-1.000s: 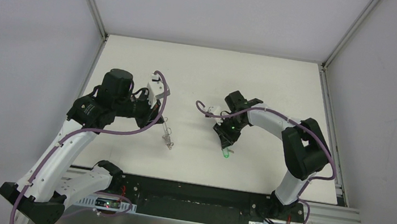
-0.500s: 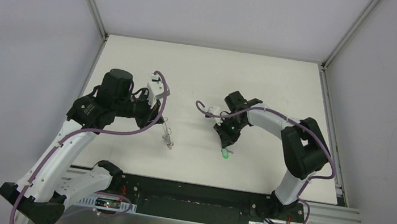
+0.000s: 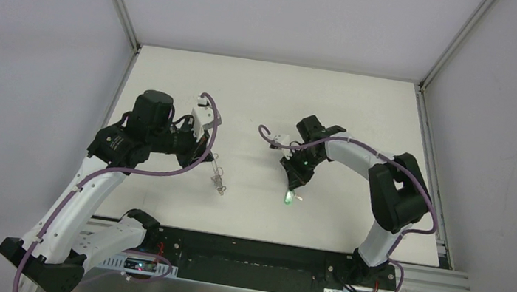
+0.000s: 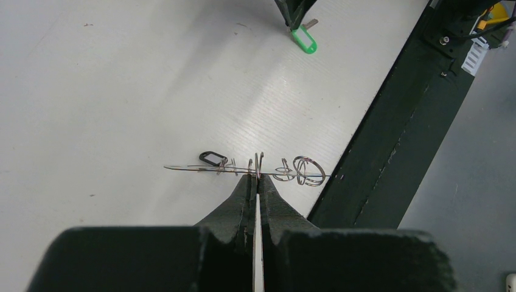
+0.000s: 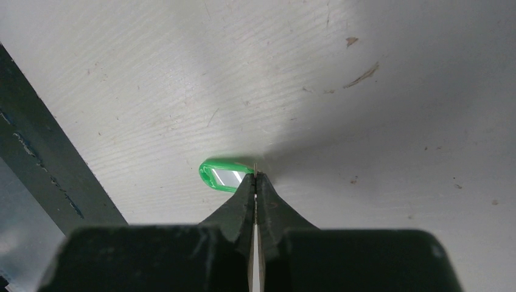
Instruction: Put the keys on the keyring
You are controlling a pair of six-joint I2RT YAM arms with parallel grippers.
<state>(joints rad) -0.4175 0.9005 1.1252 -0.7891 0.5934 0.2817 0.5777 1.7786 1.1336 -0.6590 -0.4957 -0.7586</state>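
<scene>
White tabletop; left end effector clamped on keyring, right end effector pinched on key (green-headed)

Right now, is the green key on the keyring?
No, the green key lies at the right pincer, apart from the keyring in the left pincer.

The thin silver wire keyring hangs over the white tabletop, left of the green-headed metal key, well apart.
</scene>
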